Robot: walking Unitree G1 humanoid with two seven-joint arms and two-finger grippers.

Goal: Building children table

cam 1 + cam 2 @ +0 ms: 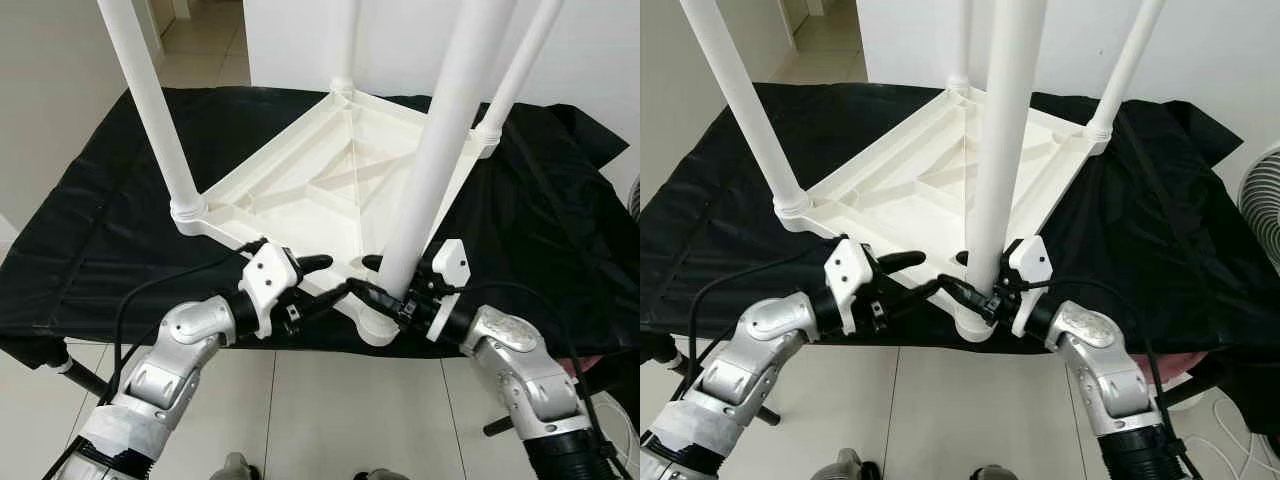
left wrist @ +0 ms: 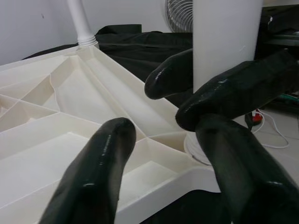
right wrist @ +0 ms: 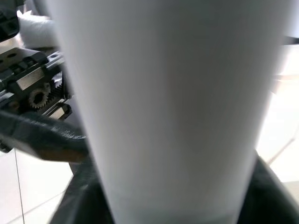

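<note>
The white kids' tabletop [image 1: 330, 190] lies upside down on a black cloth [image 1: 90, 240]. The near leg [image 1: 440, 160] looks like it's being seated in the corner socket; the right gripper [image 1: 385, 280] is clamped around its base, the left gripper [image 1: 315, 280] spread open beside it. Probably needs twisting down next.

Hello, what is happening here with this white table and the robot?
A white children's table lies upside down on a black cloth, with all four legs standing up in its corners. The right gripper is closed around the bottom of the nearest leg, just above its socket. The left gripper is open beside that same corner, with one finger reaching toward the leg.
</note>
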